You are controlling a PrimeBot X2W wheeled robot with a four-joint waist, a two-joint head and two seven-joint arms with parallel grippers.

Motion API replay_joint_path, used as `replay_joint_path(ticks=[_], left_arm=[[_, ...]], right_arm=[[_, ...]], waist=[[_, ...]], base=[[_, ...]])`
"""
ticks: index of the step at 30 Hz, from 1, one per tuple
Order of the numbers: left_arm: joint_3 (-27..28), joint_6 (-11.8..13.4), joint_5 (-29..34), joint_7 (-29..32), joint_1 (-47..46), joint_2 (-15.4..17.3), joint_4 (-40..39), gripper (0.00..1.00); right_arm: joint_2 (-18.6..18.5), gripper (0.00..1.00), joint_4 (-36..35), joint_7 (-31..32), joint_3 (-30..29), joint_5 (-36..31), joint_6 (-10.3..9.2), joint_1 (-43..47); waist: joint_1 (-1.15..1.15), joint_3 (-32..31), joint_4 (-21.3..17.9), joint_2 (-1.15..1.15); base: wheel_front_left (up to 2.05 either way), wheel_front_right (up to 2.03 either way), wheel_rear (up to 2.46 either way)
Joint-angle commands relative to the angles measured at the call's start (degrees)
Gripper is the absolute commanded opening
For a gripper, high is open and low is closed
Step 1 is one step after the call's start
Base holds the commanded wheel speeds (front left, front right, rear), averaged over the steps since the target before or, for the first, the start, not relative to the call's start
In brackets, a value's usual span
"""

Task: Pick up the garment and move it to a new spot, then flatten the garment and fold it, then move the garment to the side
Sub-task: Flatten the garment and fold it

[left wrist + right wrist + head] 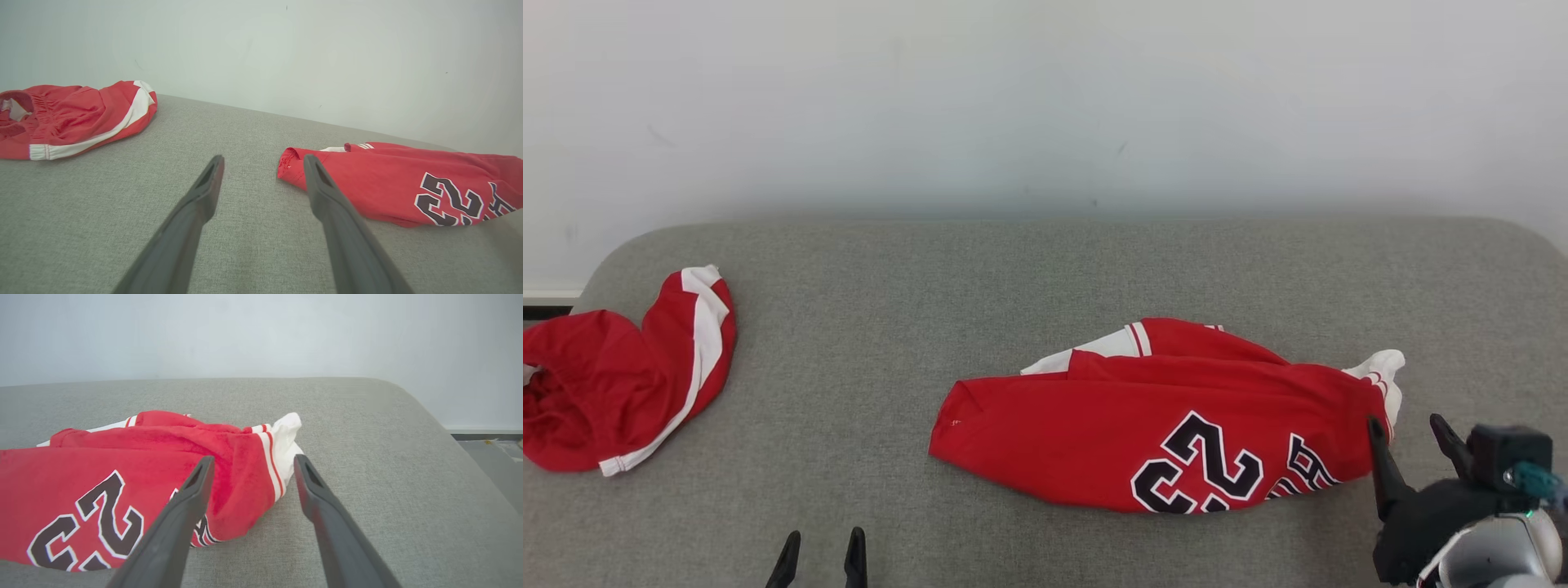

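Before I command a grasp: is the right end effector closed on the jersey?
No, the right end effector is open, fingers apart at the jersey.

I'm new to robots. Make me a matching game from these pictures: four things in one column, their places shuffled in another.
1 numbered jersey
2 red shorts
3 left claw
4 right claw

A open, at the jersey's white-trimmed end
B far left of the grey cushion
C open, over bare cushion
D middle, towards the right

Pairs: 1-D, 2-B, 3-C, 4-A

Red jersey (1094,425) with black numerals lies loosely folded lengthwise on the grey cushion (890,269); white-trimmed end rightward.
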Motion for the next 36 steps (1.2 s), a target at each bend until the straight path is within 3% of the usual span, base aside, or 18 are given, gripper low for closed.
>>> replay_joint_path(ticks=[1,11,25,31,36], left_arm=[[0.2,0.1,0.3,-0.2,1.0,0.0,-0.1,1.0],[0.6,0.1,0.1,-0.2,1.3,0.5,-0.4,1.0],[1.0,0.1,0.3,-0.2,0.3,0.9,0.3,1.0],[-1.3,0.1,-2.4,-0.1,-5.5,1.7,6.2,1.0],[-4.5,0.1,-6.4,10.1,-18.8,1.9,16.6,1.0]], right_arm=[[0.5,1.0,-2.0,-3.0,0.1,-0.5,0.05,2.1],[2.5,1.0,-7.2,-22.4,3.4,-3.1,0.05,13.6],[3.5,1.0,-5.5,-26.1,6.8,-2.7,0.05,14.2],[3.6,1.0,-5.3,-26.1,8.9,-2.3,0.05,13.0],[3.6,1.0,-5.2,-25.7,10.9,-1.5,0.05,12.3]], waist=[[0.0,-0.4,-0.4,0.0],[0.0,-1.3,-2.8,0.0],[0.0,-0.8,-5.8,0.0],[0.0,0.2,-7.6,0.0],[0.0,1.7,-10.2,0.0]], base=[[0.0,0.0,0.0],[0.0,0.0,0.0],[0.0,0.0,0.0],[0.0,0.0,0.0],[0.0,0.0,0.0]])
